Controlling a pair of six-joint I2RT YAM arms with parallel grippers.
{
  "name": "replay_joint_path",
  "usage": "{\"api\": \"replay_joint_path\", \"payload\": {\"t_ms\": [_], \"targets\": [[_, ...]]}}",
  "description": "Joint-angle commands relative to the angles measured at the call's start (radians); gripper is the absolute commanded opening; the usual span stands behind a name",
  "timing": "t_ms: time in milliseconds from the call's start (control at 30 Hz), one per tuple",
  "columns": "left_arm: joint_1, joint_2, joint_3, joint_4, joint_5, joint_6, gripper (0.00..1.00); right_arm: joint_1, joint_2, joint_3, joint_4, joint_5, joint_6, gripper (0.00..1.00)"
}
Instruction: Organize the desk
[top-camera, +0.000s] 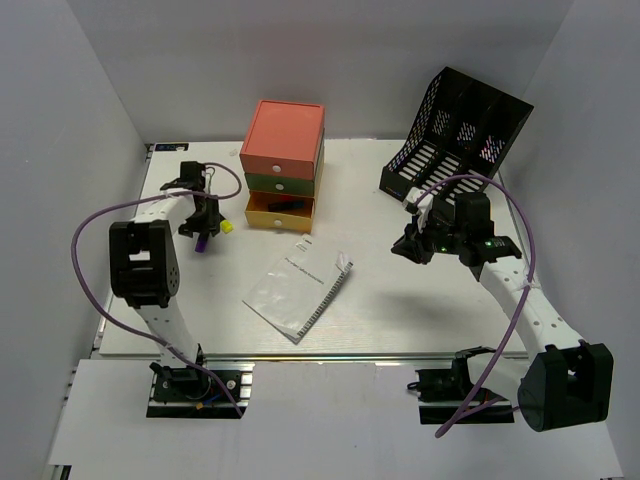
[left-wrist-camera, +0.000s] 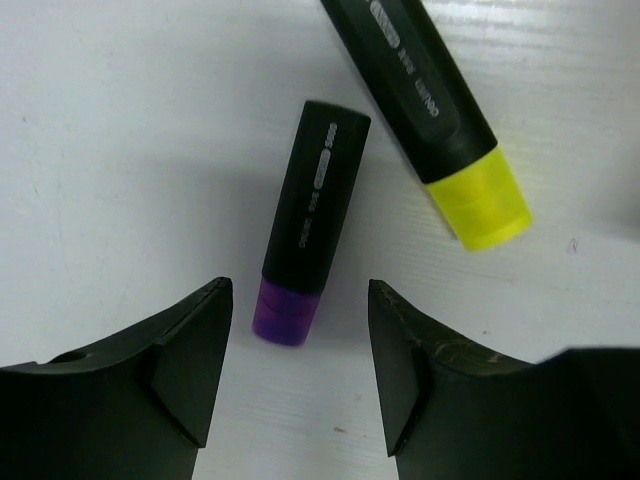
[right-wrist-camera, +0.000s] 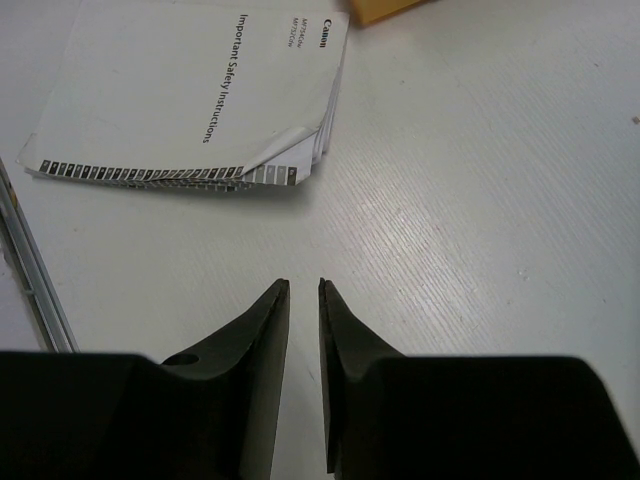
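Left gripper: jaws apart, above purple highlighter lying on desk
Right gripper: jaws barely apart, empty

The white table carries a drawer box, a mesh rack, a booklet, a purple-capped marker and a yellow-capped marker, probably highlighters.

The large flat white desk is lit brightly and evenly from above, so only soft shadows are cast (one under the curled corner of the white printed safety booklet). A pale sheen is seen across the tabletop in the right wrist view.
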Motion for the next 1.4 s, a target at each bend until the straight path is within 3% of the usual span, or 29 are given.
{"api": "replay_joint_path", "payload": {"t_ms": [0, 500, 633, 800, 867, 967, 1033, 1200, 1300, 1367], "targets": [[-0.005, 0.010, 0.047, 0.030, -0.009, 0.033, 0.66, -0.003, -0.012, 0.012, 0.004, -0.010, -0.020, 0.24], [0.006, 0.075, 0.030, 0.062, 0.035, 0.025, 0.56, -0.006, 0.008, 0.011, 0.006, 0.005, -0.017, 0.25], [0.015, 0.064, 0.017, 0.055, 0.014, -0.006, 0.35, -0.005, 0.008, 0.011, 0.007, 0.007, -0.018, 0.25], [0.015, -0.048, 0.039, 0.012, 0.026, -0.128, 0.21, -0.008, -0.001, 0.011, 0.006, 0.005, -0.018, 0.25], [0.015, -0.155, 0.024, 0.007, 0.060, -0.236, 0.04, -0.008, -0.007, 0.009, 0.009, 0.004, -0.018, 0.25], [0.015, -0.308, -0.050, 0.055, 0.254, -0.398, 0.00, -0.009, -0.016, 0.006, 0.012, 0.001, -0.015, 0.25], [0.015, -0.370, -0.132, 0.125, 0.416, -0.563, 0.00, -0.009, -0.016, 0.006, 0.014, -0.004, -0.014, 0.25], [-0.005, -0.439, -0.268, 0.335, 0.647, -0.974, 0.00, -0.011, -0.015, 0.005, 0.017, -0.006, -0.012, 0.25], [-0.046, -0.479, -0.384, 0.540, 0.686, -1.305, 0.00, -0.011, -0.008, 0.002, 0.020, -0.001, -0.012, 0.25], [-0.069, -0.498, -0.401, 0.607, 0.643, -1.371, 0.00, -0.014, -0.005, 0.002, 0.018, 0.002, -0.012, 0.25]]}}
